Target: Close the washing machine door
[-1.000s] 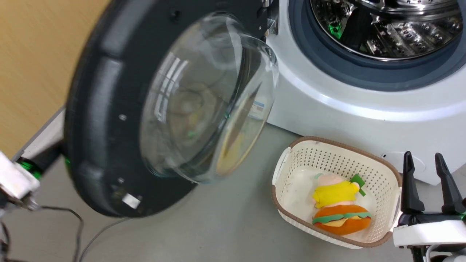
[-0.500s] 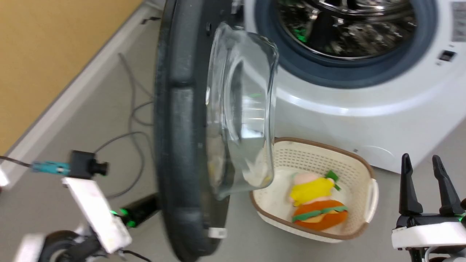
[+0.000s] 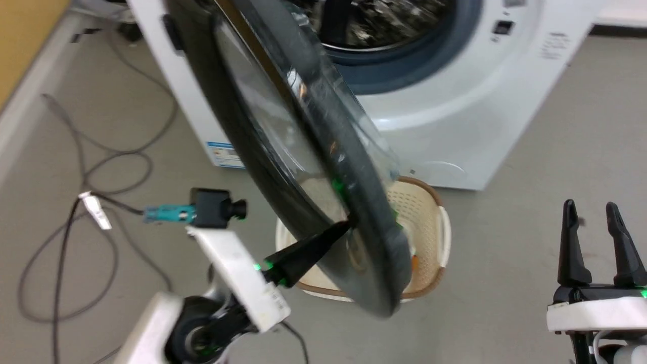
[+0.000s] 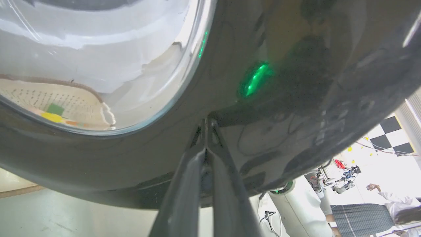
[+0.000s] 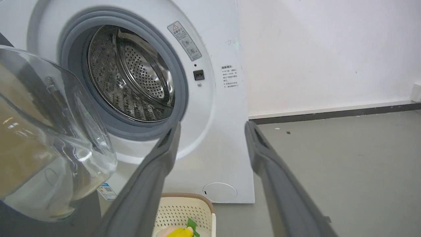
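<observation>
The washing machine (image 3: 455,116) stands open, and its steel drum (image 5: 131,75) shows inside the grey seal. The washing machine door (image 3: 369,222) hangs partly swung, its glossy outer face turned toward my left arm. Its clear glass bowl (image 5: 49,141) bulges toward the drum. My left gripper (image 3: 346,225) is shut with nothing between its fingers. Its joined tips press on the door's black rim (image 4: 296,98) just below the window; in the left wrist view the gripper (image 4: 206,128) meets its own reflection there. My right gripper (image 3: 590,205) stands open at the lower right, well away from the door, and the right wrist view looks between its fingers (image 5: 213,126) at the machine's front.
A cream perforated basket (image 3: 429,207) sits on the floor under the door's lower edge, with a yellow soft toy (image 5: 177,233) inside. Loose cables (image 3: 101,167) lie on the grey floor at the left. A person (image 4: 378,214) stands far off behind me, in the left wrist view.
The door has swung from wide open round toward the machine. My left gripper came in from the lower left and now touches the door's outer rim. The head camera has shifted too.
</observation>
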You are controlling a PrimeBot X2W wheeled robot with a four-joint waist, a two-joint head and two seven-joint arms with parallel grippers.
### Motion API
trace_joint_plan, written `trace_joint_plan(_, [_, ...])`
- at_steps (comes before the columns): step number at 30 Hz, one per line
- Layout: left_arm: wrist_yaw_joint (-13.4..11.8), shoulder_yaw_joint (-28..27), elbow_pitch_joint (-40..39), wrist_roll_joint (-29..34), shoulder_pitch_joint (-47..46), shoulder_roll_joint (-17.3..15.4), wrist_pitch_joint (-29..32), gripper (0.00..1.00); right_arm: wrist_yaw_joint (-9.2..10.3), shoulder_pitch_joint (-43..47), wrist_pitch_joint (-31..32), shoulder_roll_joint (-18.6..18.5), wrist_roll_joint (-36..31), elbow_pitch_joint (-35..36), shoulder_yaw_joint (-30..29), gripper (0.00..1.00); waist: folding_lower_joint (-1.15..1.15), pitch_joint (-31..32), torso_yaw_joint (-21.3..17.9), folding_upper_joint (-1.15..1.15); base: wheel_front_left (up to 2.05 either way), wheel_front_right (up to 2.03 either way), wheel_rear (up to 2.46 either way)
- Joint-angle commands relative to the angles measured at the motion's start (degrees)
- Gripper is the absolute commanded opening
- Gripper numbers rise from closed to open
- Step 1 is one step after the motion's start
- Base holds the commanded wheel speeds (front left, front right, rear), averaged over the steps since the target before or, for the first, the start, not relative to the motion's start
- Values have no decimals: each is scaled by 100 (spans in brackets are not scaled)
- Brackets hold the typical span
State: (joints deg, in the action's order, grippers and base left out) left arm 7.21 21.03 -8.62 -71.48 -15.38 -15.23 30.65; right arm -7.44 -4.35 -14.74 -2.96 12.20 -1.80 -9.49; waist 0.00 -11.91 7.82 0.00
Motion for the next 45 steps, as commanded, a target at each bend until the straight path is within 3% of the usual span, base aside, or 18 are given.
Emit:
trace_joint_plan(1, [27, 150, 125, 83, -173, 86, -210, 0, -5, -115, -26, 8, 27, -5, -5, 100, 0, -178, -329, 0, 0, 0, 0])
trace_joint_plan(10, [27, 855, 1424, 528, -957, 252, -1834, 0, -5, -232, -26, 8, 130, -16, 23, 100, 0, -324, -852, 0, 0, 0, 0])
trace_joint_plan(16, [27, 1160, 2048, 962, -1077, 11, -2826, 0, -5, -195, -26, 8, 165, -31, 10, 100, 0, -275, -959, 0, 0, 0, 0])
trace_joint_plan(19, [2, 1157, 2353, 1508, -1039, -151, -3574, 0, -5, -123, -26, 8, 174, -51, -22, 100, 0, -162, -939, 0, 0, 0, 0])
trace_joint_plan(24, [-600, 976, 2639, 2721, -1021, -426, -4484, 0, -5, 1, -26, 8, 142, -41, -65, 100, 0, 70, -790, 0, 0, 0, 0])
trace_joint_plan(32, [-1494, -262, 1875, 4357, -574, -278, -4562, 0, -5, 128, -26, 8, 48, 55, -68, 100, 0, 418, -564, 0, 0, 0, 0])
trace_joint_plan(38, [-1771, -855, 1764, 5201, 23, -95, -4563, 0, -5, 263, -26, 8, -12, 141, 28, 100, 0, 642, -539, 0, 0, 0, 0])
trace_joint_plan(39, [-1792, -899, 1748, 5304, 115, -51, -4563, 73, -5, 288, -26, 8, -28, 162, 40, 100, 0, 668, -539, 0, 0, 0, 0])
trace_joint_plan(40, [-1771, -921, 1760, 5351, 209, 4, -4564, 100, -5, 314, -26, 8, -46, 182, 50, 100, 0, 694, -538, 0, 0, 0, 0])
trace_joint_plan(45, [-1784, -1113, 1799, 5767, 532, 153, -4564, 100, -5, 455, -26, 8, -141, 238, 149, 100, 0, 802, -560, 0, 0, 0, 0])
